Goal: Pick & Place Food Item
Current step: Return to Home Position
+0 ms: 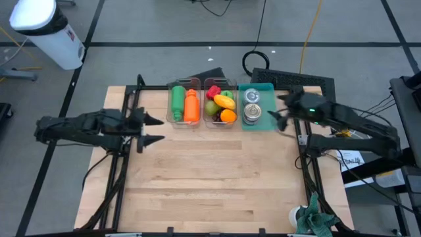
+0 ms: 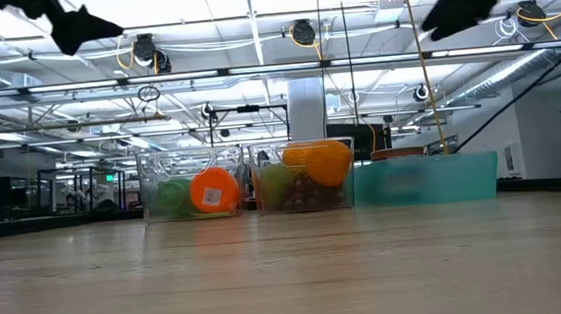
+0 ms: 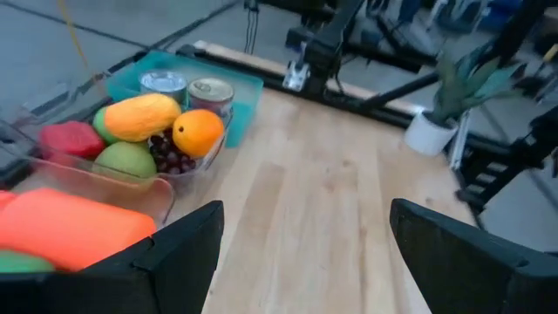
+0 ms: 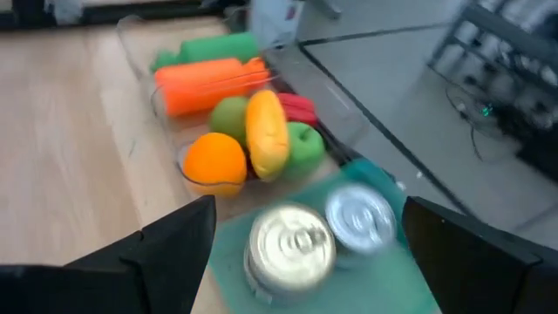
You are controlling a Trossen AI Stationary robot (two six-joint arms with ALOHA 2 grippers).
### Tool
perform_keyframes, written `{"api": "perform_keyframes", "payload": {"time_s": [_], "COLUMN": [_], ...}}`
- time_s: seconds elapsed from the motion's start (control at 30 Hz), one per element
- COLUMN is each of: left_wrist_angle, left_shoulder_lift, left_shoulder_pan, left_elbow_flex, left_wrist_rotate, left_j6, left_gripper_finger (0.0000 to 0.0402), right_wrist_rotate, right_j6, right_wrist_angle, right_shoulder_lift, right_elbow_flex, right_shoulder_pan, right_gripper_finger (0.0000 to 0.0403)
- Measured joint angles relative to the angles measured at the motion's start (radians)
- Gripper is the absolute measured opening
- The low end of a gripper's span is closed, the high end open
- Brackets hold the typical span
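- Wood table [image 1: 210, 178] seen from above: left clear bin [image 1: 185, 83] has a green bottle [image 1: 177, 100] and an orange bottle [image 1: 191, 105]. The right clear bin [image 1: 220, 82] is packed with fruit, with the mango [image 1: 224, 102] lying on top and the orange [image 1: 228, 116] at the near end. A teal tray [image 1: 268, 105] with two cans [image 1: 252, 115] sits just beside it.
- Same view: left gripper [image 1: 155, 130] hangs over the table's left side, fingers spread, holding nothing. The right gripper [image 1: 279, 110] is at the tray's right edge, also spread and empty.
- Low view: both grippers sit high up, well clear of the bins.
- Left wrist view: its fingers [image 3: 174, 253] are wide apart with only bare wood between them, fruit bin farther off.
- Right wrist view: its fingers [image 4: 166, 244] are wide apart too, with the cans showing between them.
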Motion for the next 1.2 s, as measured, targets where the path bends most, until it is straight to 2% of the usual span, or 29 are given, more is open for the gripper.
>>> {"api": "perform_keyframes", "payload": {"time_s": [0.17,0.27,0.43,0.63,0.83,0.93,1.0,1.2], "left_wrist_angle": [0.022,0.145,0.357,0.438,0.496,0.58,0.569,0.575], "left_shoulder_lift": [-0.106,-0.15,-0.248,-0.403,-0.503,-0.521,-0.522,-0.519], "left_shoulder_pan": [-0.02,-0.023,-0.023,-0.023,-0.023,-0.023,-0.023,-0.023], "left_elbow_flex": [-0.093,-0.197,-0.37,-0.513,-0.618,-0.676,-0.682,-0.68], "left_wrist_rotate": [-0.06,-0.088,0.001,0.008,0.02,0.027,0.03,0.035], "left_j6": [0.09,0.12,0.198,0.221,0.199,0.211,0.219,0.221], "left_gripper_finger": [0.034,0.034,0.034,0.034,0.034,0.034,0.034,0.034], "right_wrist_rotate": [0.014,0.014,0.011,0.008,-0.013,-0.014,-0.02,-0.168], "right_j6": [0.114,0.155,0.247,0.28,0.279,0.245,0.232,0.192], "right_wrist_angle": [-0.171,-0.224,-0.31,-0.355,-0.338,-0.275,-0.218,0.02], "right_shoulder_lift": [-0.207,-0.304,-0.428,-0.522,-0.569,-0.581,-0.589,-0.604], "right_elbow_flex": [0.0,0.0,0.0,-0.003,-0.054,-0.092,-0.118,-0.243], "right_shoulder_pan": [0.002,0.002,0.002,0.002,0.001,0.001,0.001,0.001], "right_gripper_finger": [0.0346,0.0346,0.0346,0.0345,0.0345,0.0345,0.0345,0.0345]}}
